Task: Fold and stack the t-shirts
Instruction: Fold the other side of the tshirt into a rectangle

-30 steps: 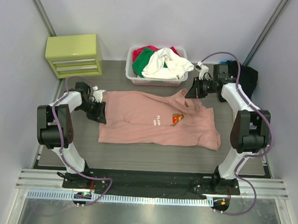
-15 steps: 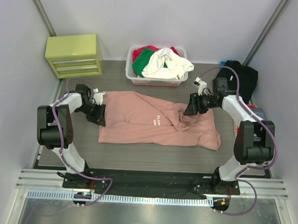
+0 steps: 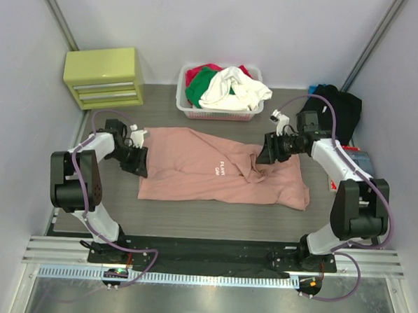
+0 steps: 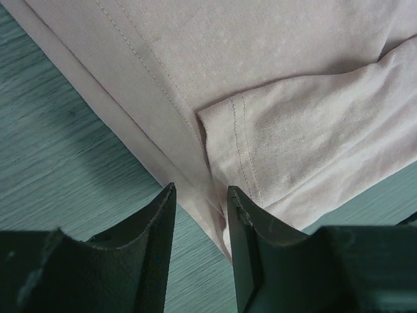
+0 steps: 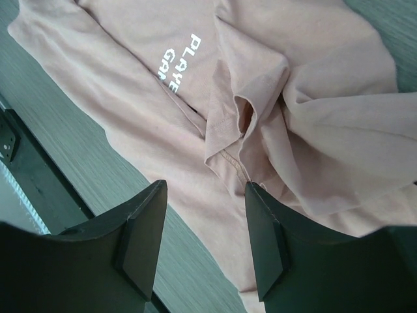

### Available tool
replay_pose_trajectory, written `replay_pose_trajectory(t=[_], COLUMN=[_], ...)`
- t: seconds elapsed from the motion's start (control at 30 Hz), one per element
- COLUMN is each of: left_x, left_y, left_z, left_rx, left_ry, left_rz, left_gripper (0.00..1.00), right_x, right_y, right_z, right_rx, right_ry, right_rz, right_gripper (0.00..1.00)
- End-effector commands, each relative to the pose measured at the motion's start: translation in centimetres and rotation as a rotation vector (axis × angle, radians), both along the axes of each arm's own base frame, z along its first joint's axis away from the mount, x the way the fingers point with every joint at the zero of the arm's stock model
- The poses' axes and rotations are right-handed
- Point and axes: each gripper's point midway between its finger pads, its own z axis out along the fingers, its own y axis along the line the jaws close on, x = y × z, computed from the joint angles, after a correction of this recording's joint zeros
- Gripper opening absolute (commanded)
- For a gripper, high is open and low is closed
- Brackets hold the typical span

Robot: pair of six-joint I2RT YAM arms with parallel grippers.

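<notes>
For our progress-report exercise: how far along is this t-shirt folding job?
Done: the salmon-pink t-shirt lies spread out, its right part thrown over in a rumpled fold. In hand: nothing; the right gripper hangs open above that fold, the left gripper open at the shirt's left edge. Left: neat folds, the clothes heaped in the basket, the stack.

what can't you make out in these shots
- pink tee lettering: partly under a fold, top and right wrist views
- black bag: right arm covers part, top view
- basket: lower clothes buried under the white one, top view
- left gripper: contact with the hem unclear, left wrist view
</notes>
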Motion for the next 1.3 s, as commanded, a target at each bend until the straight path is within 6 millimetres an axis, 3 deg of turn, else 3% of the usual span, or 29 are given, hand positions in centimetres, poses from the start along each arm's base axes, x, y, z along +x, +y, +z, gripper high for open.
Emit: replay_pose_trajectory(t=[0.0,0.33,0.63,0.7,0.73,0.77,0.83,0.97,1.27], left_x=[0.9,0.7,0.8,0.7,0.7,0.6,0.5,0.4,0.2], left_y=[-0.4,0.0,0.1,0.3,0.3,0.3,0.3,0.3,0.4], left_z=[0.7,0.5,0.7,0.6,0.6,0.5,0.3,0.2,0.2], left_rx=[-0.019,0.008,0.014,0.021,0.023,0.024,0.026,0.022,0.034], left_ry=[-0.052,-0.051,-0.061,-0.061,-0.06,-0.058,-0.054,-0.055,-0.065], left_rz=[-0.002,-0.006,-0.006,-0.009,-0.011,-0.014,-0.015,-0.016,-0.022], left_gripper=[0.39,0.39,0.39,0.39,0.38,0.39,0.39,0.39,0.39], right_x=[1.7,3.9,4.8,4.9,4.9,5.0,5.1,5.7,8.9], right_y=[1.2,2.8,3.5,3.7,3.7,3.6,3.6,3.2,2.0], right_z=[-1.5,-2.2,-4.8,-5.2,-5.5,-5.6,-5.6,-3.8,-1.1], right_rx=[-0.023,-0.022,-0.056,-0.07,-0.076,-0.084,-0.091,-0.106,-0.194], right_ry=[0.004,0.016,0.034,0.034,0.035,0.032,0.021,-0.044,-0.137], right_rz=[-0.002,-0.015,-0.002,-0.001,-0.004,-0.011,-0.017,-0.035,-0.037], right_gripper=[0.57,0.57,0.56,0.46,0.34,0.02,0.01,0.01,0.01])
